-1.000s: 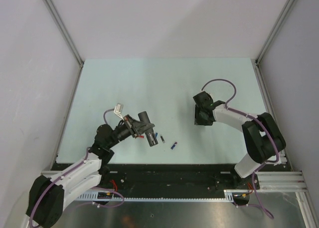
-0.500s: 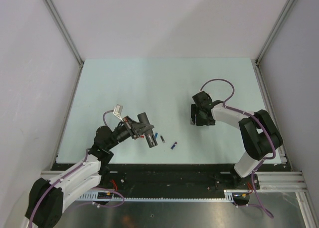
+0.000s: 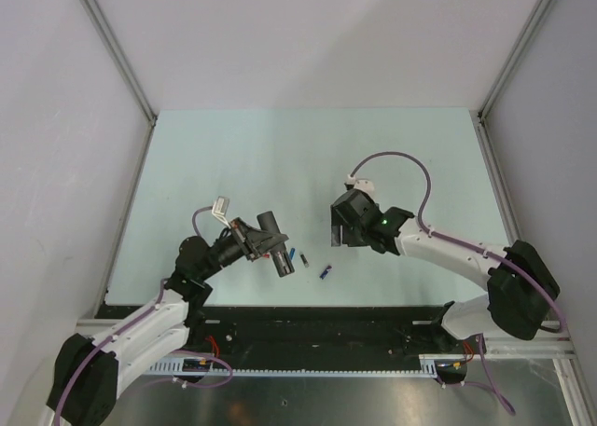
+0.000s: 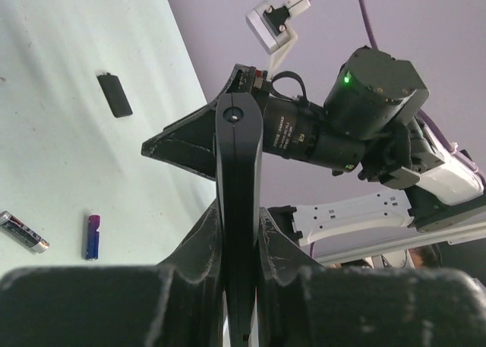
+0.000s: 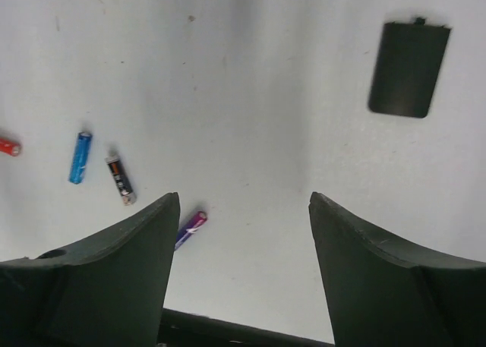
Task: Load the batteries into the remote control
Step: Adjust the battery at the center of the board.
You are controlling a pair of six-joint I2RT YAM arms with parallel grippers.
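My left gripper (image 3: 271, 243) is shut on the remote control (image 4: 239, 165), a slim black bar held edge-on between the fingers (image 4: 203, 237) and raised off the table; in the top view the remote (image 3: 280, 258) sticks out toward the batteries. A black and silver battery (image 5: 120, 179) and a purple-blue battery (image 5: 190, 228) lie on the table, and both show in the top view (image 3: 303, 257) (image 3: 326, 272). My right gripper (image 5: 243, 199) is open and empty, hovering just right of the purple-blue battery, which lies beside its left finger.
A small blue cylinder (image 5: 79, 156) lies beside the black and silver battery. The flat black battery cover (image 5: 408, 68) lies on the table beyond my right gripper; it also shows in the left wrist view (image 4: 115, 95). The table's dark front edge (image 3: 308, 314) is close.
My right gripper has swung left and nearer, from the table's right middle to just beside the batteries. My left gripper has held still with the remote.
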